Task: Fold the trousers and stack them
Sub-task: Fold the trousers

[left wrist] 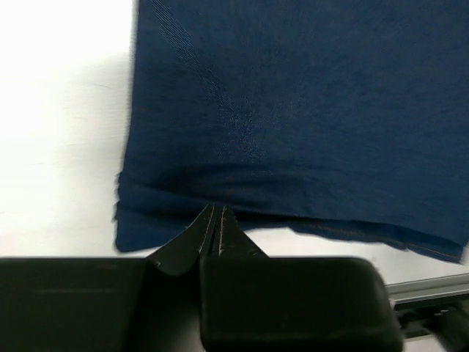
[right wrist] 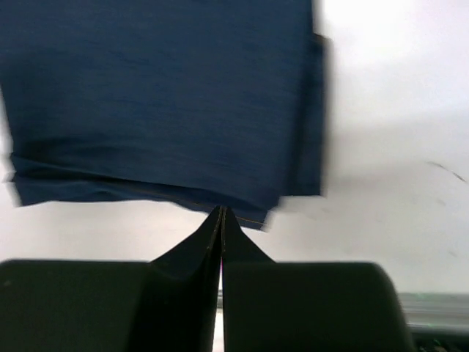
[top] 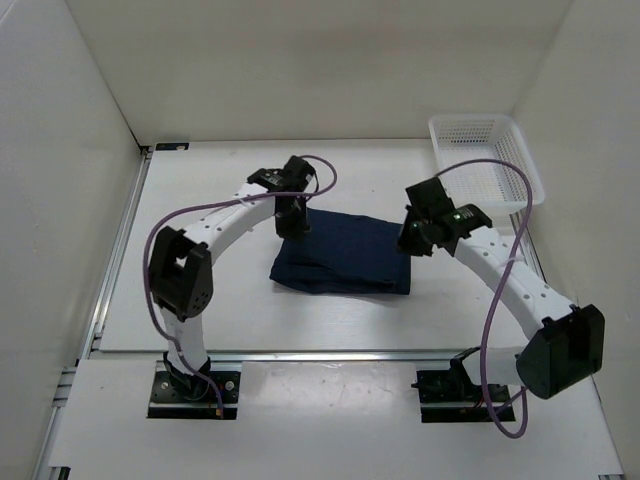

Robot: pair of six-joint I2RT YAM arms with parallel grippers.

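Trousers (top: 345,258) folded flat, L tool (top: 302,232) closed at left edge, R tool (top: 407,244) closed at right.

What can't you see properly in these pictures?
Top view: the left pincer covers the trousers' back left corner.
Left wrist view: the picture's edges cut the trousers off, and whether the left pincer's shut tips pinch cloth is unclear.
Right wrist view: cloth edges near the right pincer are blurred.

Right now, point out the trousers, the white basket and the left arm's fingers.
trousers (top: 345,255): top view, middle of the folded cloth.
white basket (top: 480,140): top view, its bare mesh floor.
left fingers (left wrist: 201,238): left wrist view, tip of one finger.
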